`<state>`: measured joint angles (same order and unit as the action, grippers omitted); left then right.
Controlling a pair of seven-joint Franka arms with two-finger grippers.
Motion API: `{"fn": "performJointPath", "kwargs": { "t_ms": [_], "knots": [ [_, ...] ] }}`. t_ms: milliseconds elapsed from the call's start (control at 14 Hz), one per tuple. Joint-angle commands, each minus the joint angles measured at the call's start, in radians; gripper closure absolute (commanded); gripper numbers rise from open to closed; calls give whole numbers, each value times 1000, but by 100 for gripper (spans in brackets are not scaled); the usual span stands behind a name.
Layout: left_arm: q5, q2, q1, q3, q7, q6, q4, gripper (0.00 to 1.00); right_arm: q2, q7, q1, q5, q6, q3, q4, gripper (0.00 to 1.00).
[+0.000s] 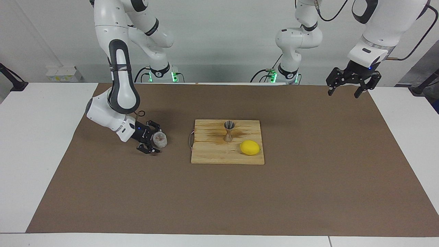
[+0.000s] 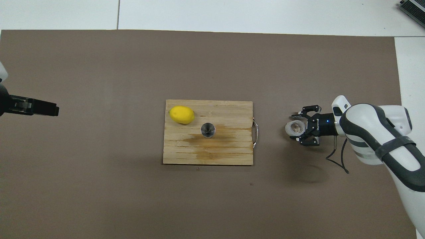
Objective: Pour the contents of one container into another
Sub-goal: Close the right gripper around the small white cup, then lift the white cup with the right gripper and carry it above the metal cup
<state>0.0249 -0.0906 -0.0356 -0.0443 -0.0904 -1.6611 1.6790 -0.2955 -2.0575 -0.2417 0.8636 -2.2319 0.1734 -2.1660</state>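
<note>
Right gripper (image 1: 153,140) low over the mat toward the right arm's end of the tabletop, jaws closing around the glass cup (image 1: 159,139). Jigger (image 1: 229,130) upright on the cutting board (image 1: 219,154) mid-tabletop, beside the lemon (image 1: 249,147). Left gripper (image 1: 348,90) waited raised over the middle of its own end's edge, jaws spread.

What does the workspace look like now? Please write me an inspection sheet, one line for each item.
Surface: brown mat covering a white table.
Job's things: clear glass cup standing on the mat toward the right arm's end; metal jigger upright on the wooden cutting board, not yet filled as far as can be seen.
Clutter: lemon on the board beside the jigger; a dark stain on the board.
Grippers: right gripper low at the mat, fingers around the cup; left gripper open, raised over the mat's edge at the left arm's end, waiting.
Cables: black cables at both arms and bases.
Surroundings: white wall; a small white box on the ledge.
</note>
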Motion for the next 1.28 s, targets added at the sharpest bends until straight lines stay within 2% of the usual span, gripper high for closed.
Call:
{"fn": "performJointPath", "kwargs": {
  "t_ms": [0, 71, 143, 856, 998, 1212],
  "knots": [
    [-6, 12, -12, 7, 15, 9, -18, 0, 12, -35, -1, 32, -11, 3, -9, 83],
    [-6, 12, -10, 7, 14, 6, -18, 0, 13, -35, -1, 32, -12, 3, -9, 94],
    [-6, 12, -7, 6, 12, 6, -18, 0, 16, -33, -1, 32, -14, 3, -8, 100],
    [-6, 9, 0, 6, 3, 14, -21, 0, 145, 181, 148, -1, -17, 1, 24, 100],
    [-6, 11, -1, 6, 3, 14, -21, 0, 176, 287, 195, -66, -31, 1, 35, 100],
    [-6, 9, -4, 6, 12, 18, -21, 0, 177, 458, 278, -194, -32, 3, 93, 100]
  ]
}}
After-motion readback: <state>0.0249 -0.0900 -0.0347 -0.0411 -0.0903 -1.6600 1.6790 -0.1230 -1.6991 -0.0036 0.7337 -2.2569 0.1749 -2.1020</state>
